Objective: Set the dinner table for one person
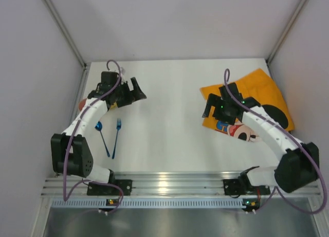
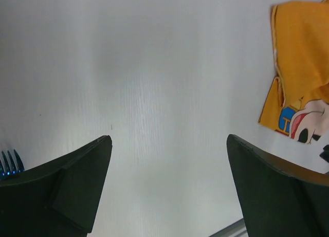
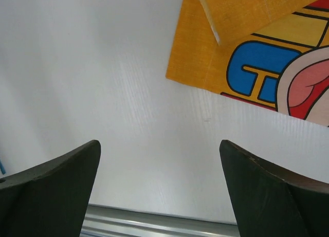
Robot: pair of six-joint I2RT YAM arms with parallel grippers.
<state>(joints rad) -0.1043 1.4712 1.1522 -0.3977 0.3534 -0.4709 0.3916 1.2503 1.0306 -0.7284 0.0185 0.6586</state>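
Observation:
The white dinner table (image 1: 164, 139) fills all views, its ribbed aluminium rail (image 1: 169, 184) along the near edge. A blue spoon (image 1: 102, 138) and a blue fork (image 1: 116, 138) lie side by side at the near left. The fork's tines show at the left edge of the left wrist view (image 2: 10, 162). My left gripper (image 1: 136, 93) is open and empty, above bare table (image 2: 154, 67) behind the cutlery. My right gripper (image 1: 207, 107) is open and empty at the left edge of the orange Mickey Mouse mat (image 1: 259, 88); bare table (image 3: 103, 67) lies under it.
The mat lies partly folded at the right, seen in the left wrist view (image 2: 300, 62) and the right wrist view (image 3: 241, 41). A small reddish thing (image 1: 81, 103) shows beneath the left arm, mostly hidden. Walls stand on the left, right and far sides. The rail also shows (image 3: 154, 221).

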